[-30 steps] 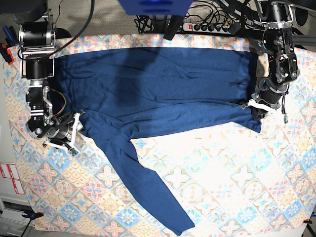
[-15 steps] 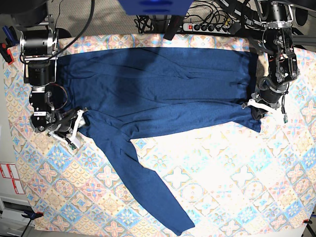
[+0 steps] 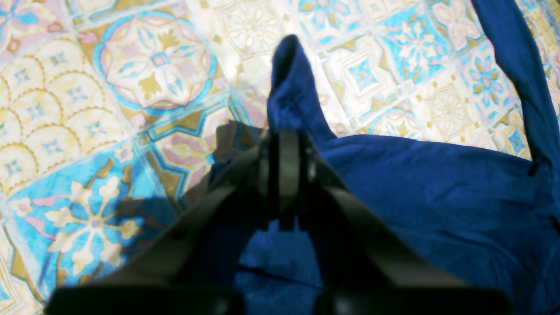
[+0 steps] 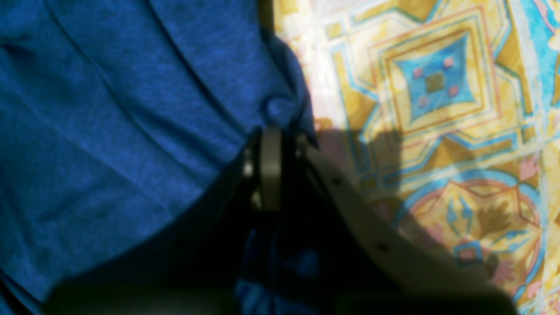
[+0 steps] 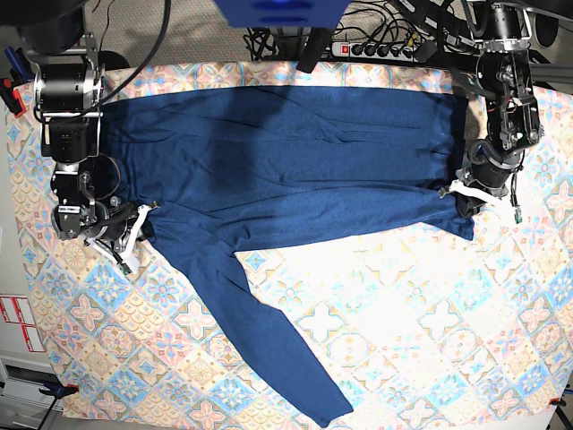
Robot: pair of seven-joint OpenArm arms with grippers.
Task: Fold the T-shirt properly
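In front of you, the dark navy-blue knit T-shirt lies spread across the upper half of the table, reaching from near one arm to near the other. One long sleeve runs down and away from the body of the shirt toward the bottom of the base view, narrowing to its cuff. The shirt's near edge makes a long, gently curved line between your two hands, with a few creases running through the fabric.

Your black left hand is closed on the shirt's near edge, at the corner on the base view's right. It points down toward the table, and a small flap of navy cloth sticks out past its fingertips onto the bare pattern.

Your black right hand is narrowed on the shirt's edge at the opposite side, pinching a small fold of cloth at its fingertips. It comes down onto the fabric close to where the long sleeve leaves the body, the patterned surface showing just beside it.

Under everything is the table, covered in a tile print of blue, ochre, pink and cream. By the base view's left edge, you can see a small red-lined grid on a pale patch.
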